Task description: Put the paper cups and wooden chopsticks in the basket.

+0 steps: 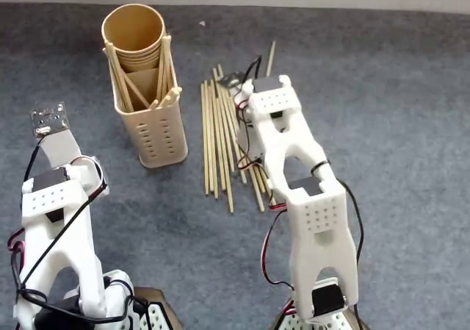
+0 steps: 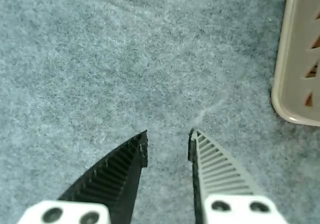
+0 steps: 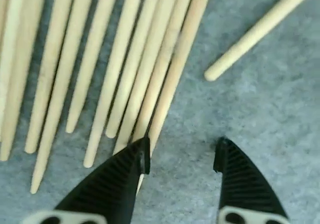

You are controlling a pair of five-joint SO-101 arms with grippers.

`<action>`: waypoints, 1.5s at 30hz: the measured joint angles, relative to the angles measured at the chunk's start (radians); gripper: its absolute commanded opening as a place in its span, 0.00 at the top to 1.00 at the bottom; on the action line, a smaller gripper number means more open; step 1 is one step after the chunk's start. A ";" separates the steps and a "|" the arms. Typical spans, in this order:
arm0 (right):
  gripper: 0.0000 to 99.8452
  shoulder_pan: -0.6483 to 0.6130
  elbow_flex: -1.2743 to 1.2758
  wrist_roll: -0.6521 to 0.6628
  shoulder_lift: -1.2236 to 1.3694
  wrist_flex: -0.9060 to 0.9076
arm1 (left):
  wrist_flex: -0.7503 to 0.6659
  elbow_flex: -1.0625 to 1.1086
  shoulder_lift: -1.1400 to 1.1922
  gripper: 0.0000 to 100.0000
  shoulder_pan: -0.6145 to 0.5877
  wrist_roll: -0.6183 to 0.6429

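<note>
The grey tabletop (image 1: 396, 87) carries a tall basket (image 1: 154, 135) near its far edge, left of middle, already holding stacked paper cups (image 1: 132, 32) and upright sticks (image 1: 117, 80). The right arm (image 1: 294, 153) is nearer the work. Loose chopsticks (image 1: 218, 146) lie in a row beside the basket, long axes running far edge to near, their ends just ahead of its half-open, empty jaws. The left arm (image 1: 59, 205) hangs over bare tabletop, jaws narrowly parted.

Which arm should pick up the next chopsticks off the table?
The right gripper: it is open right at the loose chopsticks. The left gripper hangs over bare grey mat beside the basket.
</note>
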 measured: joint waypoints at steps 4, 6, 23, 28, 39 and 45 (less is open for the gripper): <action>0.79 0.000 -0.002 0.011 0.006 -0.002 | 0.000 0.000 0.000 0.84 0.000 0.000; 0.79 0.000 -0.002 0.011 0.009 -0.002 | 0.000 0.000 0.000 0.84 0.000 0.000; 0.79 -0.072 -0.002 -0.006 -0.008 -0.002 | 0.000 0.000 0.000 0.84 0.000 0.000; 0.79 -0.078 0.000 -0.009 -0.008 -0.002 | 0.000 0.000 0.000 0.84 0.000 0.000; 0.79 0.003 -0.061 -0.012 0.066 0.002 | 0.000 0.000 0.000 0.84 0.000 0.000; 1.00 0.011 -0.098 -0.012 0.080 0.021 | 0.000 0.000 0.000 0.84 0.000 0.000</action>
